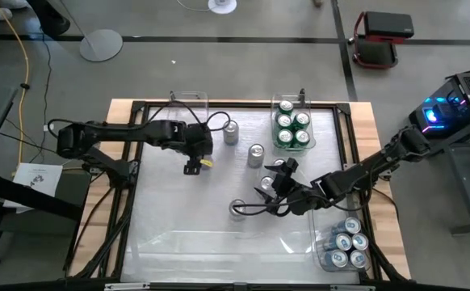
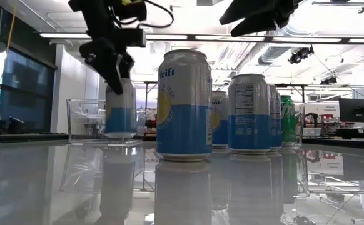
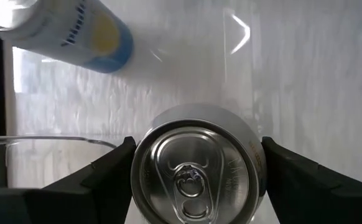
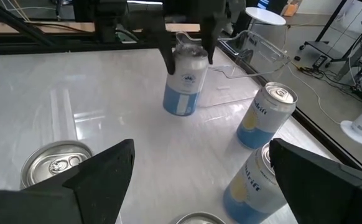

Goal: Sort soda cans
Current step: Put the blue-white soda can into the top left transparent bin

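While the gripped can (image 4: 182, 93) is held upright just above the table (image 1: 178, 234), left-centre, the left tool (image 2: 116, 69) is down over its top. Both fingers (image 3: 100, 180) press the can's sides, so it's closed on that can. Can is silver on top with a blue band at the bottom. Its base is off the surface in the low view.

Loose cans, all upright and same silver/blue/yellow label:
- one (image 1: 232, 132) just right of the left tool, toward the far edge
- one (image 1: 256, 153) a bit nearer centre
- one (image 1: 237, 208) in the middle of the table, close to the right tool

Sorted already:
- green cans (image 1: 291, 125) packed in a clear bin (image 1: 303, 99) at the far edge, right of centre
- blue-and-silver cans (image 1: 346, 242) in another clear bin (image 1: 320, 260) at the near right corner

A third clear bin (image 1: 188, 101) sits at the far edge, just beyond the left tool. It's empty.

Right tool (image 4: 199, 165) is open wide, nothing between the fingers. It hangs above the table centre, clear of the surface, pointed toward the left arm. Its wrist view has the gripped can ahead, two loose cans to one side, one to the other. One more can top (image 4: 196, 219) pokes in at the frame edge, and I can't tell where that one stands in the high view.
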{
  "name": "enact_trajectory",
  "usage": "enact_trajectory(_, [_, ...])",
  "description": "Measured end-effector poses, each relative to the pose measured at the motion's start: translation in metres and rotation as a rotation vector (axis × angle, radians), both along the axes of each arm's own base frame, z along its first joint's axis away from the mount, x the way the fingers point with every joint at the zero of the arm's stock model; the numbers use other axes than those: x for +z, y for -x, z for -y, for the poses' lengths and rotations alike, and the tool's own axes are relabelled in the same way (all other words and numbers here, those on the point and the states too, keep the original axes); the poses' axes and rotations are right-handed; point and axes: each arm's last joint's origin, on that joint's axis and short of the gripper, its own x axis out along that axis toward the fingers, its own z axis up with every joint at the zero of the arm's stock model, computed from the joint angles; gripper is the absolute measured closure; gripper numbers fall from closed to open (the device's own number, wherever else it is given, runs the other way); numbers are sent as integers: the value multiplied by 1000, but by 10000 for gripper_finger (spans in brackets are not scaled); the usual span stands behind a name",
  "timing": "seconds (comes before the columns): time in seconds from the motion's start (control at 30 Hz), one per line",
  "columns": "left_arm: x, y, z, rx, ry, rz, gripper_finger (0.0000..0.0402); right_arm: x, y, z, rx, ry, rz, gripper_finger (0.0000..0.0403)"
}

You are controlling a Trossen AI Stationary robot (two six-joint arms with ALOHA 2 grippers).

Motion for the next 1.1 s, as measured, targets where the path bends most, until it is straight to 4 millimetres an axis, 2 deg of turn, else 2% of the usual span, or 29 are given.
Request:
enact_trajectory(0.27, [27, 14, 4, 129, 71, 147, 117, 0, 0, 0, 0, 1, -3, 45])
enact_trajectory(0.4, [59, 17, 6, 194, 135, 332, 117, 0, 0, 0, 0, 3, -5, 45])
enact_trajectory(0.53, [95, 25, -6, 315, 94, 490, 117, 0, 0, 0, 0, 3, -6, 45])
enact_trajectory(0.67, [111, 39, -29, 535, -36, 470, 117, 0, 0, 0, -1, 2, -5, 45])
enact_trajectory(0.77, [110, 52, -46, 668, -91, 370, 117, 0, 0, 0, -1, 2, -5, 45])
enact_trajectory(0.9, [95, 67, -65, 795, -70, 204, 117, 0, 0, 0, -1, 1, -5, 45])
enact_trajectory(1.1, [71, 73, -87, 864, 31, 36, 117, 0, 0, 0, -1, 2, -6, 45])
